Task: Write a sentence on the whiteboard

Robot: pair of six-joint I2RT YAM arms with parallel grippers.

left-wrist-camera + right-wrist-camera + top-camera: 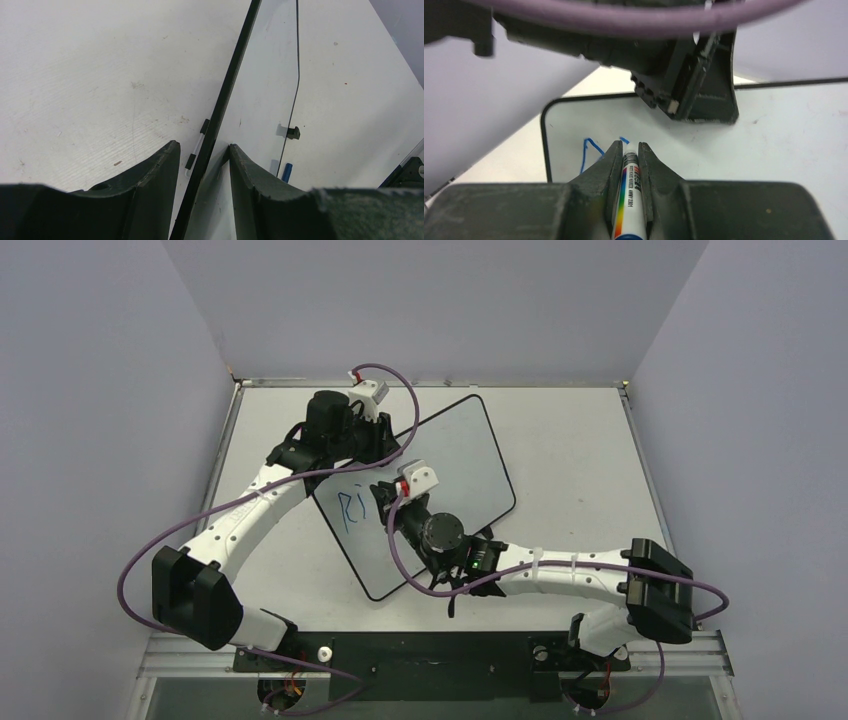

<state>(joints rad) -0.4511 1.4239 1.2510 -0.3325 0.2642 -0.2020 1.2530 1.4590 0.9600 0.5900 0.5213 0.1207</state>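
**Two letters up, pen at the board**

The whiteboard (462, 445) is held slantwise above the counter (580, 470), and both arms are working it. The left gripper (392, 440) is at the far long edge. In its wrist view the jaws straddle the thin black frame, half parted, and the board's edge runs down between them. It looks like a clamp, there to hold the glossy panel up and tilted for the pen.

Across from it, the right gripper (628, 145) has its jaws pinched narrow around a marker (628, 200). The barrel lies along the fingers and the tip pokes out in front, so the arm can steer it like a hand with a pen. The tip is on the surface or just off it, and the frames cannot settle which.

And the sentence (350, 508)? A blue "Ri" near the board's left corner, nothing more. In the right wrist view the blue strokes lie just beyond the jaw tips and to their left, right beside the nib. The left jaws stand apart from the writing, further along that far edge.

It looks like early days, with most of the wording to come. The next strokes should run rightward onto bare white.
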